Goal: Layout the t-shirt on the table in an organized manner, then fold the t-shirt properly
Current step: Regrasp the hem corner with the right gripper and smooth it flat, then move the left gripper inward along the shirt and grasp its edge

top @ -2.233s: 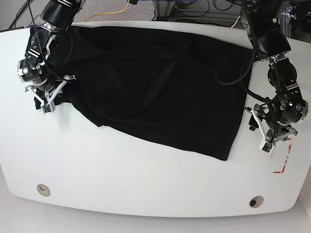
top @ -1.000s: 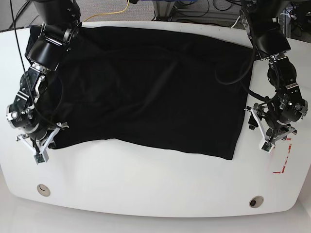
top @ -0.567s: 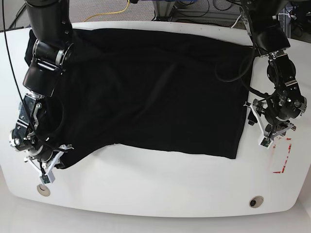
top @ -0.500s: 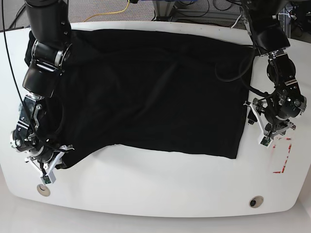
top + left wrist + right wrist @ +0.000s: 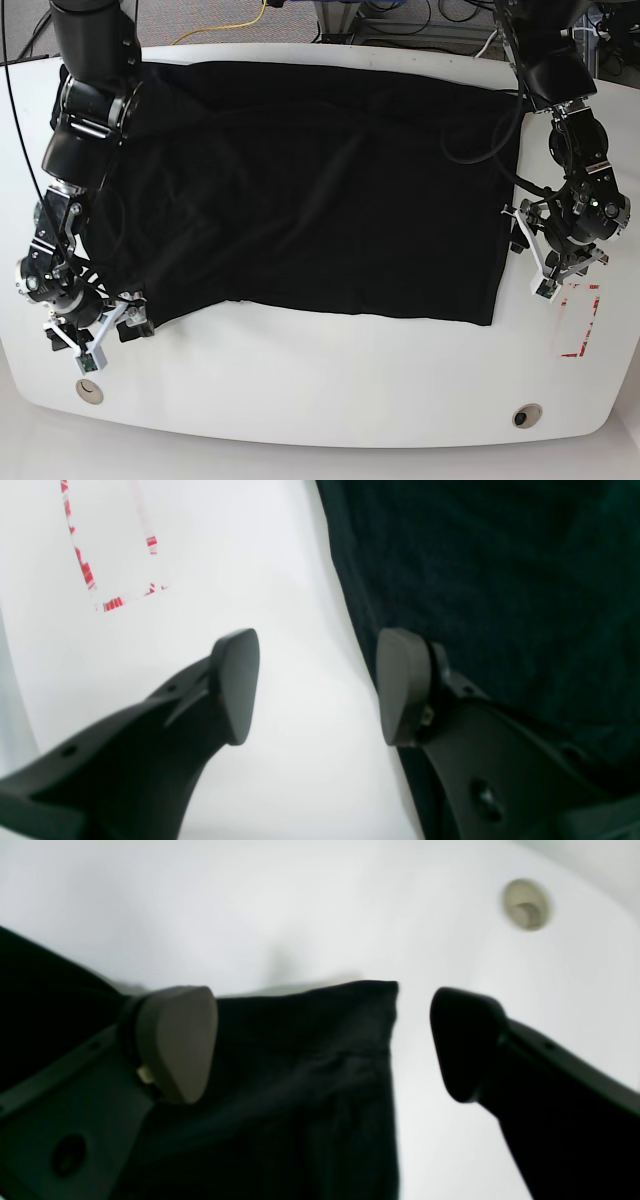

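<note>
t-shirt (image 5: 300, 190): spread dark across the far and middle part of the table (image 5: 330, 380), its near hem running slantwise from the near left corner of the base view to the right side.
what has changed: over the last two seconds the corner on the base view's left has been drawn from the far side down toward the near edge, so the cloth that was bunched there is now opened out into a rough rectangle.
right gripper (image 5: 320, 1040): now spread, with the shirt corner (image 5: 350, 1010) lying flat on the table between the fingers; half a second ago that corner was held, so it is judged to have been released.
left gripper (image 5: 317, 685): spread, nothing pinched; one finger (image 5: 235, 685) is seen over bare table, the other over the shirt's side edge (image 5: 345, 580).
left arm against earlier: shifted slightly toward the far side and closer to the cloth edge, away from the red marking (image 5: 580, 320).
meaning for the task: the laying-out step is judged nearly done; wrinkles are still seen across the middle, and the near hem is not yet straight, so smoothing is likely needed before folding.
</note>
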{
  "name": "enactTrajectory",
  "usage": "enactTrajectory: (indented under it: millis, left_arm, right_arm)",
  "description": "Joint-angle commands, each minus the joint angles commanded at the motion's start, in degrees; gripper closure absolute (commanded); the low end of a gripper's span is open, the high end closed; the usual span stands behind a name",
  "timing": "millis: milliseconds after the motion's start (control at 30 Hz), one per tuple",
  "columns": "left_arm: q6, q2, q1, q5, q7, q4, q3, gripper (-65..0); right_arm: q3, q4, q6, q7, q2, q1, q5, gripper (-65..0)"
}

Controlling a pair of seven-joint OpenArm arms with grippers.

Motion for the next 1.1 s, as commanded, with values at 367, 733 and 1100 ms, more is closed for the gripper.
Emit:
enactTrajectory:
  millis: [367,733,1100]
  left_arm:
    - [0.00,1.41,-5.19,0.35,-0.18,-2.64,-3.16,-35.0]
    - [2.42,1.67,-14.07,0.44,-8.62,-16.18,-4.13,-35.3]
    - [11.56,0.44,-21.98,0.35,-16.79,-32.44,-4.13,-48.5]
  right_arm:
    - [5.10,5.36,0.00,-4.22,-1.58,-8.35,0.09,-65.0]
    - [7.30,-10.11,0.00,1.67,-1.41,-4.92,-0.44,-65.0]
    - [7.21,-24.00,0.00,6.86,0.97,1.23,-0.35,-65.0]
